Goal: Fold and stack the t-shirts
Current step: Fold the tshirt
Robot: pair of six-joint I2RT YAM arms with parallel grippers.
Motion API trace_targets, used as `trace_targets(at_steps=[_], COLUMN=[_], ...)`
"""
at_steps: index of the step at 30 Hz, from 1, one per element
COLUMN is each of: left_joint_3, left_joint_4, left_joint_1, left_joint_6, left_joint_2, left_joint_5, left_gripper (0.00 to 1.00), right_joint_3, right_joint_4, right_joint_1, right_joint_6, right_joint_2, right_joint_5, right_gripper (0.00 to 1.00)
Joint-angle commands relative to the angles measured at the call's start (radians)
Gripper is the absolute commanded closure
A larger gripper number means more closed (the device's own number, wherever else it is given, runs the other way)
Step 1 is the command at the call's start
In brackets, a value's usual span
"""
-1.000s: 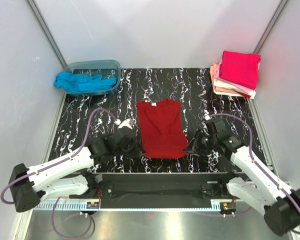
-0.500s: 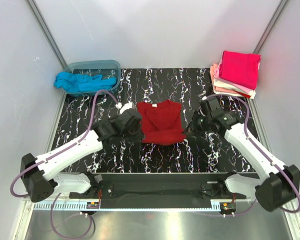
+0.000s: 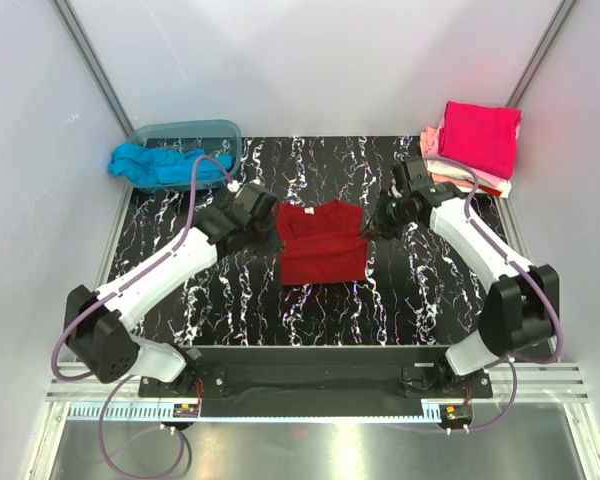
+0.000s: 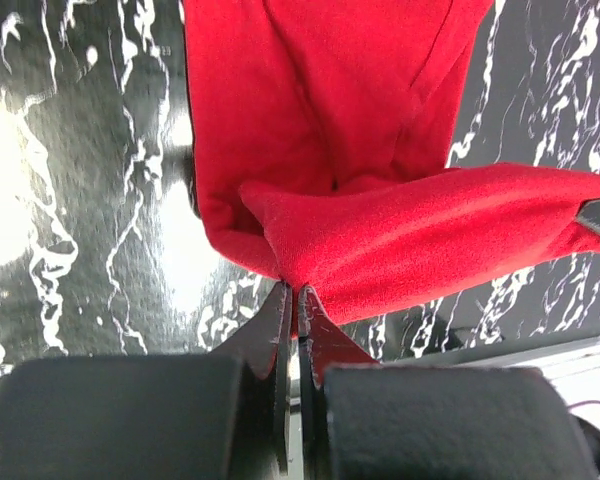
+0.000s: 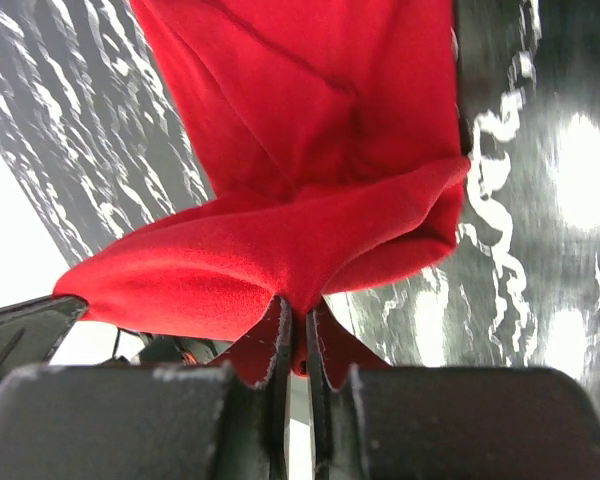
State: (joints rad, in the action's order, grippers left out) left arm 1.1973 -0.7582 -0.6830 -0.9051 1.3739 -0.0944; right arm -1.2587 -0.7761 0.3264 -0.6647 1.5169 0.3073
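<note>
The dark red t-shirt [image 3: 322,252] lies mid-table, doubled over on itself. My left gripper [image 3: 271,226] is shut on the left corner of the raised fold, and the left wrist view shows my left gripper [image 4: 291,291] pinching the red cloth [image 4: 400,240]. My right gripper [image 3: 371,226] is shut on the right corner. In the right wrist view my right gripper [image 5: 298,306] bites the red cloth [image 5: 280,250]. The held edge hangs well above the shirt's far half. A turquoise t-shirt [image 3: 160,163] spills out of the tub. Folded t-shirts [image 3: 477,138], magenta on top, are stacked at the back right.
The translucent blue-grey tub [image 3: 195,129] stands at the back left corner. The black marbled table [image 3: 230,300] is walled in by white panels left, right and behind. Both arms reach far out from the near edge.
Both grippers have carried the shirt's near hem away from the bases toward its collar end. The shirt now shows about three quarters of its earlier length.
</note>
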Motion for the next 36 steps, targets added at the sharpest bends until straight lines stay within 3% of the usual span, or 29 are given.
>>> trace_targets(at_steps=[1,6,7,8,10,11,13,14,16,18,20,22,25,30,36], left_joint_3=[0.083,0.238,0.266,0.324,0.405,0.482,0.572,0.687,0.781,0.802,0.718,0.647,0.541,0.443,0.329], left_joint_4=[0.003,0.000,0.008,0.017,0.001,-0.001,-0.021,-0.051,-0.147,-0.142,-0.067,0.006,0.048,0.091,0.210], left_joint_1=[0.059,0.164,0.183,0.201,0.261,0.282,0.348,0.365,0.391,0.396,0.395,0.393,0.385,0.381,0.381], left_joint_6=[0.089,0.147,0.159,0.166,0.175,0.176,0.190,0.195,0.196,0.201,0.219,0.230,0.241,0.273,0.288], left_joint_2=[0.063,0.230,0.302,0.341,0.433,0.527,0.682,0.729,0.813,0.811,0.745,0.668,0.598,0.576,0.580], left_joint_5=[0.041,0.085,0.088,0.084,0.064,0.047,0.085,0.119,0.102,0.102,0.123,0.133,0.125,0.137,0.163], left_gripper=[0.99,0.99,0.99,0.99,0.96,0.92,0.67,0.58,0.50,0.39,0.34,0.33,0.33,0.34,0.35], right_joint_3=[-0.119,-0.355,-0.407,-0.547,-0.718,-0.916,-1.129,-1.329,-1.425,-1.318,-1.019,-0.730,-0.515,-0.410,-0.504], right_joint_4=[0.001,-0.011,-0.017,-0.055,-0.093,-0.144,-0.213,-0.295,-0.311,-0.237,-0.060,0.074,0.225,0.311,0.345], right_joint_1=[-0.035,-0.069,-0.076,-0.079,-0.084,-0.087,-0.092,-0.095,-0.101,-0.115,-0.128,-0.148,-0.156,-0.156,-0.155], right_joint_6=[0.065,0.079,0.071,0.071,0.071,0.077,0.097,0.102,0.122,0.129,0.123,0.103,0.109,0.126,0.132], right_joint_2=[0.073,0.277,0.383,0.446,0.649,0.719,0.915,0.966,1.016,0.965,0.814,0.667,0.577,0.574,0.653], right_joint_5=[-0.013,0.012,0.013,0.006,0.004,0.025,0.087,0.098,0.137,0.138,0.151,0.183,0.200,0.233,0.302], right_gripper=[1.00,1.00,1.00,1.00,0.70,0.50,0.27,0.25,0.20,0.19,0.18,0.16,0.14,0.17,0.22])
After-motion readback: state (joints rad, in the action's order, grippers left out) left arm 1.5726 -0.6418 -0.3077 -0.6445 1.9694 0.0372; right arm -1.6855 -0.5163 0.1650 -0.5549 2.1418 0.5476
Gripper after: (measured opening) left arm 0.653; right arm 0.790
